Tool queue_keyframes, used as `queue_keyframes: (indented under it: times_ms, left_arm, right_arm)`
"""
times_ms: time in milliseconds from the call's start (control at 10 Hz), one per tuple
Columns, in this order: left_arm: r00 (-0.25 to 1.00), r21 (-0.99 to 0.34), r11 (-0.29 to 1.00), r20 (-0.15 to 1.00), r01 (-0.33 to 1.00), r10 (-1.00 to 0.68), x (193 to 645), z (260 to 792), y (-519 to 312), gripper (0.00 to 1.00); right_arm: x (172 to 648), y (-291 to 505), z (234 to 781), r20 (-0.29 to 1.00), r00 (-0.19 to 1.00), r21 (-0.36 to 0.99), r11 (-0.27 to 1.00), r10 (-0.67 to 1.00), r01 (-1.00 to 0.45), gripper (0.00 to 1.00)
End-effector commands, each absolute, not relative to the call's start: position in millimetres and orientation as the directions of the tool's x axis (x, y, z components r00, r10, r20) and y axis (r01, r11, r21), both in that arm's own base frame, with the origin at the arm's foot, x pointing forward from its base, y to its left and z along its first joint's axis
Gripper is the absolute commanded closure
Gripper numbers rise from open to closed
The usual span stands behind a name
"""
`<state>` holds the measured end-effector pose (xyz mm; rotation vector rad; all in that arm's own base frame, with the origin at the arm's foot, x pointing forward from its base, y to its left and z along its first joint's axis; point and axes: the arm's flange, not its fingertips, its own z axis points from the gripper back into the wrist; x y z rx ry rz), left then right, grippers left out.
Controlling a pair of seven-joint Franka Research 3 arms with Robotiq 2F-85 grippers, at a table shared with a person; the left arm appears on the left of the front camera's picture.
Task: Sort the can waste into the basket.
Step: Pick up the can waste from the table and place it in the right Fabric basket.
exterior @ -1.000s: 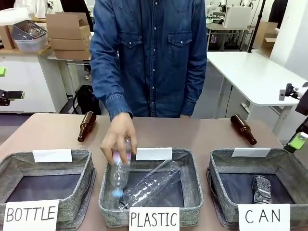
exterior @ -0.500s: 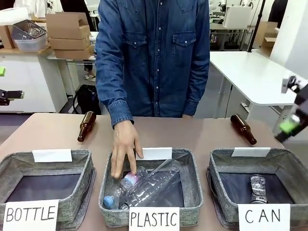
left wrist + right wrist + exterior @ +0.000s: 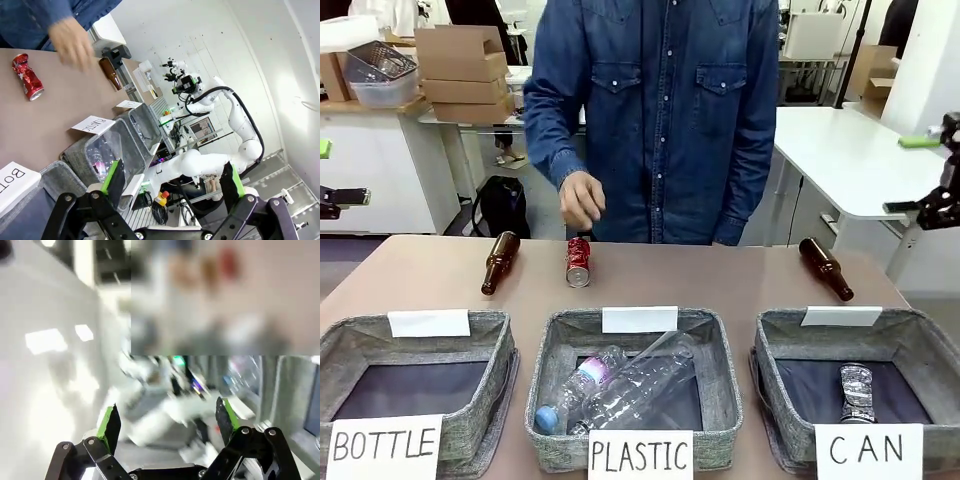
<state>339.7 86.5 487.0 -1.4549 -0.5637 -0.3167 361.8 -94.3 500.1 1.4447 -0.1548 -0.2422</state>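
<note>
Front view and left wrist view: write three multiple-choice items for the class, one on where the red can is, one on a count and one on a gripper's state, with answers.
1. Where does the red can lie?
A) inside a basket
B) on the table, beyond the PLASTIC basket
C) between a gripper's fingers

2. How many brown glass bottles lie on the table?
A) three
B) one
C) two

3. How does the left gripper stand?
A) open and empty
B) shut on the red can
C) shut on a bottle

Answers:
1 B: it lies on bare tabletop, near the person's hand.
2 C: one lies left of the can and the other at the far right.
3 A: its green-padded fingers stand wide apart with nothing between them.
</note>
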Motion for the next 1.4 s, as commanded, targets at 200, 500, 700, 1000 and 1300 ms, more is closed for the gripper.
queue_keyframes:
  times_ms: [200,500,700,1000,1300]
  left_arm:
    - [0.818,-0.831,0.089,0.557,0.550,0.144,340.5,489.5,85.3,0.00]
    - [0.818,-0.831,0.089,0.557,0.550,0.144,340.5,489.5,85.3,0.00]
    - [0.818,-0.831,0.089,0.557,0.550,0.144,340.5,489.5,85.3,0.00]
    - [0.818,-0.831,0.089,0.557,0.550,0.144,340.5,489.5,85.3,0.00]
    - [0.818,-0.831,0.089,0.557,0.550,0.144,340.5,489.5,85.3,0.00]
  right_arm:
    - [356.3,-83.3,503.1,0.023,0.992,0.981,0.193,-0.121,0.001,0.00]
    - [356.3,-83.3,503.1,0.023,0.992,0.981,0.193,-0.121,0.001,0.00]
    - [356.3,-83.3,503.1,0.023,0.992,0.981,0.193,-0.121,0.001,0.00]
    - [356.3,-83.3,503.1,0.023,0.992,0.981,0.193,-0.121,0.001,0.00]
    - [356.3,-83.3,503.1,0.023,0.992,0.981,0.193,-0.121,0.001,0.00]
